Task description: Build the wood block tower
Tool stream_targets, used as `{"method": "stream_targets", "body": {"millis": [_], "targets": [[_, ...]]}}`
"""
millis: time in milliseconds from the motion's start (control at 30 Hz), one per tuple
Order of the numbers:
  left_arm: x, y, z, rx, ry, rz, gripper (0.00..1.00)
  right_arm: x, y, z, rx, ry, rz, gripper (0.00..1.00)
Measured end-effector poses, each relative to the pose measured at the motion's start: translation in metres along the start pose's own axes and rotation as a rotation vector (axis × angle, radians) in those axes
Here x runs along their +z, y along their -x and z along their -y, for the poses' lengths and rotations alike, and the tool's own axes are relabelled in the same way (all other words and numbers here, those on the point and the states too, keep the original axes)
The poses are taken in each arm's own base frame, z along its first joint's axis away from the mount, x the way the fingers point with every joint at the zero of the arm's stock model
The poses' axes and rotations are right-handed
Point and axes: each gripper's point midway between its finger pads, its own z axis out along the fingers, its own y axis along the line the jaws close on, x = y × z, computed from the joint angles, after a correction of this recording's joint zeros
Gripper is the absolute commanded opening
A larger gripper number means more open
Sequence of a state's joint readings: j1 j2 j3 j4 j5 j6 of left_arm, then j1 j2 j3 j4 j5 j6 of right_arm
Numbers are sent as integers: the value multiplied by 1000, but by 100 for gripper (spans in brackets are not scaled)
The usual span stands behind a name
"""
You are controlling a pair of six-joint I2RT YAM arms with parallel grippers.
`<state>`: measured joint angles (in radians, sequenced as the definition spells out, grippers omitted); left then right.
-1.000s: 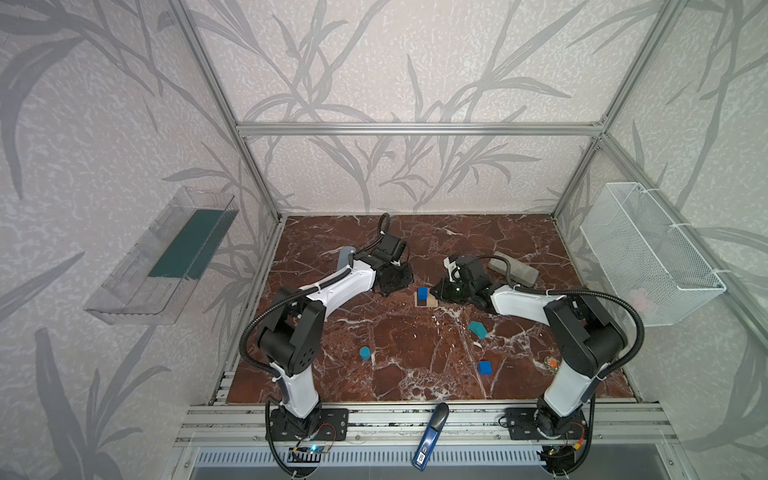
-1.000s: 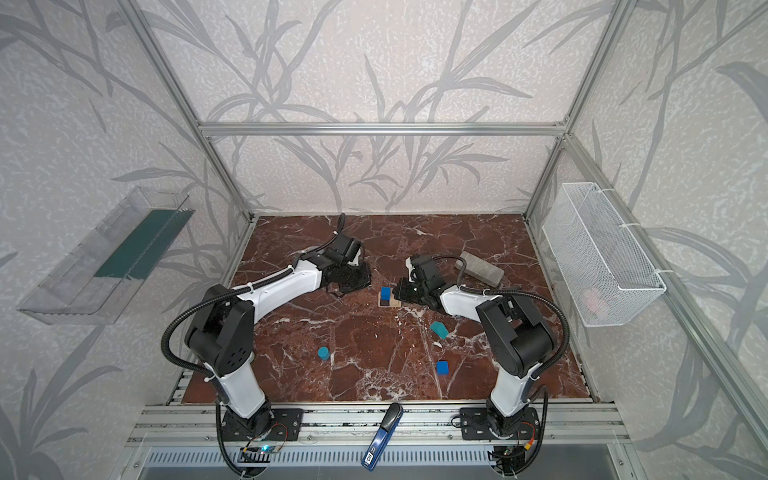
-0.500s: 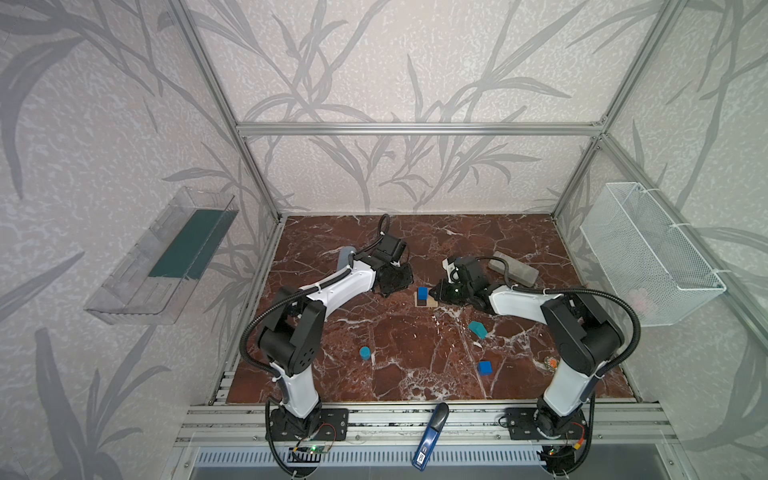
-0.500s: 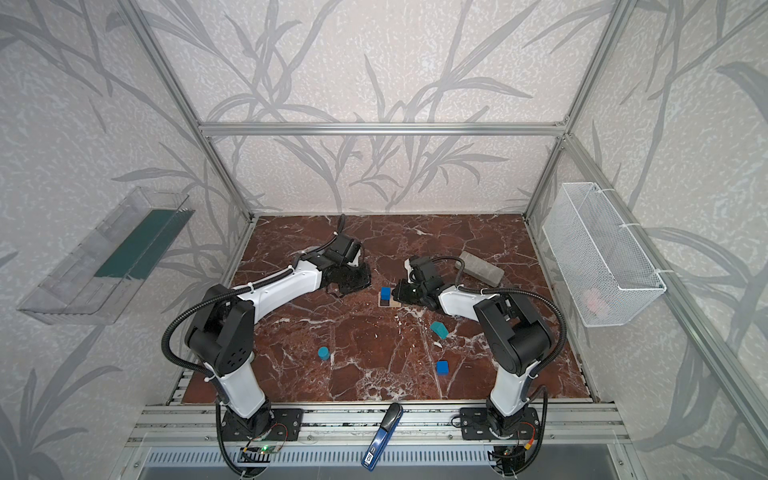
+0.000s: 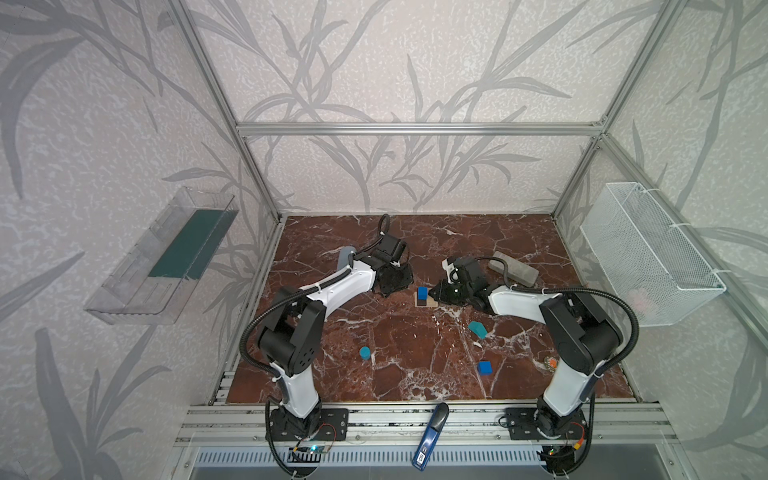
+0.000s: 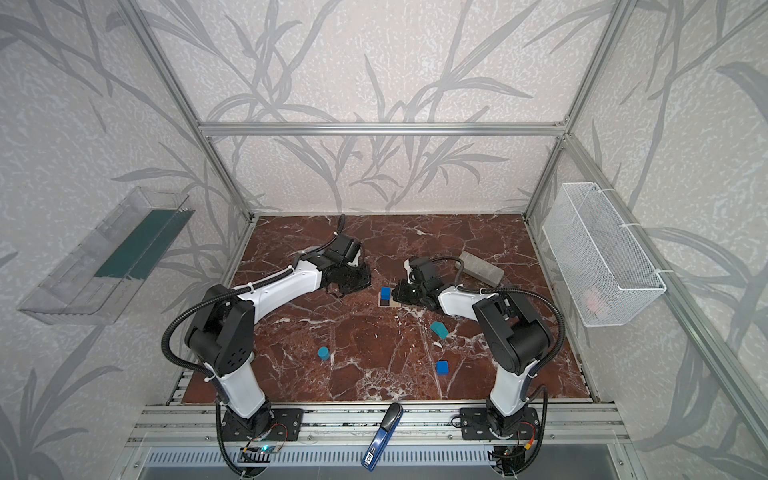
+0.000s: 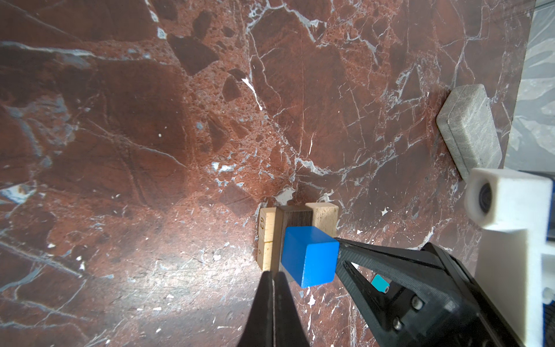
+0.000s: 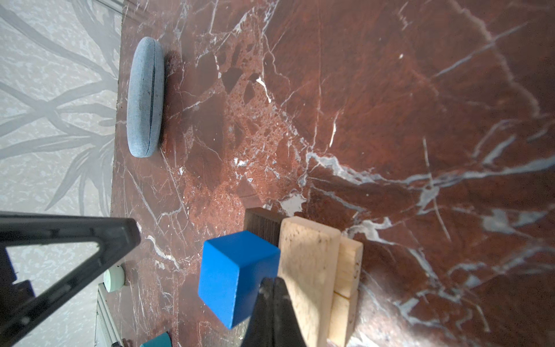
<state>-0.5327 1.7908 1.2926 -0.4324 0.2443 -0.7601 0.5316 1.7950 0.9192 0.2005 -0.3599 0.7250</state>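
- While both grippers sit low near the middle of both top views, the tower (image 5: 425, 302) lies between them. It is a flat base of pale bars (image 7: 266, 237) and a dark bar (image 7: 296, 217), with one blue cube (image 7: 309, 260) on top.
- The left gripper (image 7: 273, 275) has its jaws pressed together and holds nothing. In the left wrist view its tip points at the base's edge, just beside a corner of the cube. The right wrist view shows a clear gap between this gripper and the cube.
- The right gripper (image 8: 274, 282) is also closed and empty. In the left wrist view its tip meets the cube's side face, above the pale bar on that side.
- Loose blocks lie lower in the top views. A teal piece (image 5: 478, 329) sits lower right of the tower, a second blue cube (image 5: 484, 367) is below that, and a blue cylinder (image 5: 365, 352) is at lower left.
- A grey brick (image 5: 515, 269) sits upper right of the tower, near the right gripper.
- A grey-blue case (image 5: 344, 257) lies left of the left gripper, partly hidden behind the left arm (image 5: 340, 286).
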Motion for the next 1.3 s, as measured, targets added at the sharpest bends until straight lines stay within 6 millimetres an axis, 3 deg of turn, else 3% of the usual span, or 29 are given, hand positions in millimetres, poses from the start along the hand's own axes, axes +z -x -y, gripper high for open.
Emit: {"method": "stream_targets", "body": {"millis": [1300], "targets": [[0,-1,1,0,-7,-6,0,1,2,-1,-2,-10,9,0]]}}
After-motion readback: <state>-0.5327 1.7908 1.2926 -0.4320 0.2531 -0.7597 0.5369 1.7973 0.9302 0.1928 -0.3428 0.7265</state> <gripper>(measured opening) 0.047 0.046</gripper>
